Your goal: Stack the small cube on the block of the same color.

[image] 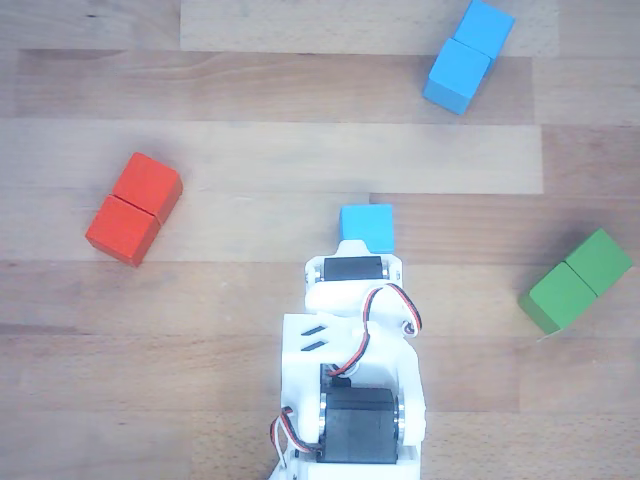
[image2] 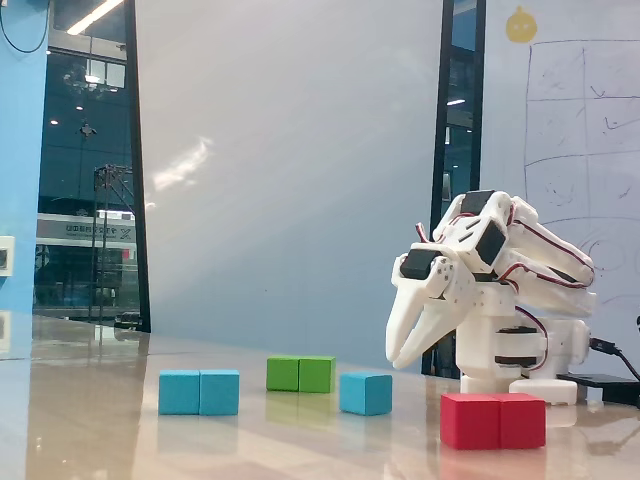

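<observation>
Claw (image2: 400,358) hangs tip-down just above the worktop (image2: 100,420) in the fixed view, its two white fingers a little apart and holding nothing. The small cube (image2: 365,393) sits on the wood close below and beside the tips, untouched. In the other view the arm's white wrist covers the claw, and the small cube (image: 367,225) shows just past its front edge. The block of the same color (image: 469,55) lies well apart from the cube, toward the top right of that view, set at a slant; in the fixed view it (image2: 199,392) rests at the left of the row. The red block (image: 134,207) lies at the left of the other view, the green block (image: 576,280) at the right, both flat on the worktop (image: 250,130).
</observation>
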